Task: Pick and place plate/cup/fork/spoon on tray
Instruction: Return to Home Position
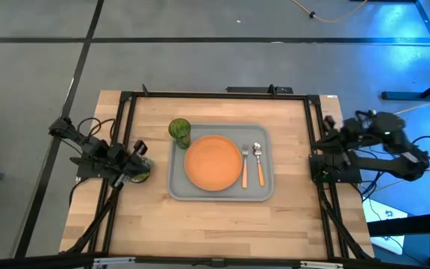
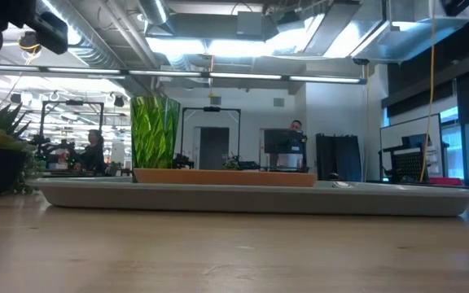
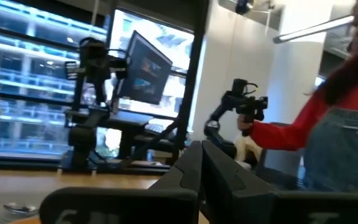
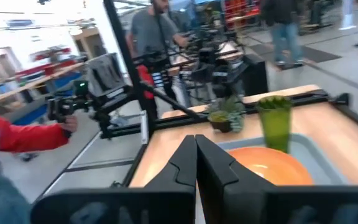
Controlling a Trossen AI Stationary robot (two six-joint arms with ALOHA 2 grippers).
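Nearest the low camera, bare light wood of the table (image 1: 215, 224) is seen, and beyond it the long rim of the grey tray (image 2: 243, 198), which is set at the table's middle with its long sides along the table's front and back edges. All four task items are already found inside it: the orange plate (image 1: 212, 162) fills the tray's centre, the green cup (image 1: 179, 131) stands upright in the tray's back left corner, and the fork (image 1: 245, 164) and spoon (image 1: 258, 162) are laid side by side, apart, toward the tray's right rim, their long axes running front to back with the silver heads toward the back edge. The placing is therefore judged complete, and no further grasp seems called for. The left gripper (image 1: 135, 164) is parked at the table's left edge, close to a small potted plant (image 1: 142, 171), with the tray lying to its right; its fingers are seen pressed together on nothing in the left wrist view. The right gripper (image 1: 319, 143) is still moving over the table's right edge, the cutlery being its nearer items, and its fingers are likewise closed and empty. Beyond the table, people, desks and monitors are seen in the room
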